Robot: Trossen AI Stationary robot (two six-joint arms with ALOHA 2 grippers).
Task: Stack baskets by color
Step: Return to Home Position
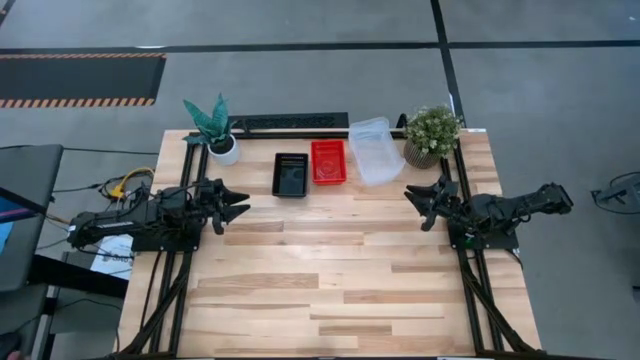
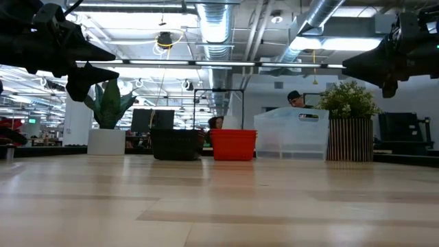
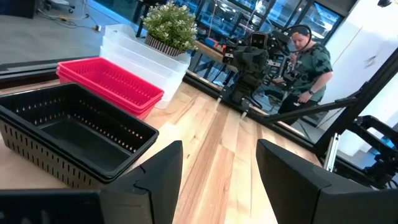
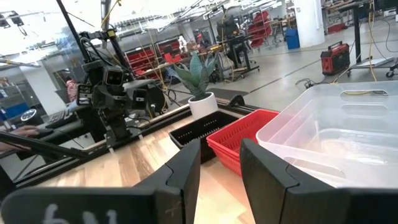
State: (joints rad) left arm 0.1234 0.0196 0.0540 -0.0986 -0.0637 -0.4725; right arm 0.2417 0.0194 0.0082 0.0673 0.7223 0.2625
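Three stacks of baskets stand on their bases in a row along the table's far edge: black mesh baskets on the left, red mesh baskets in the middle, clear baskets on the right. My left gripper hovers open at the table's left edge, pointing level toward the right, short of the black stack. My right gripper hovers open at the right edge, pointing level toward the left, near the clear stack. Nothing lies between either pair of fingers.
A spiky green plant in a white pot stands at the far left corner, and a bushy plant in a ribbed pot at the far right corner. A person shows beyond the table's right side. Bare wood spans the table's middle and near half.
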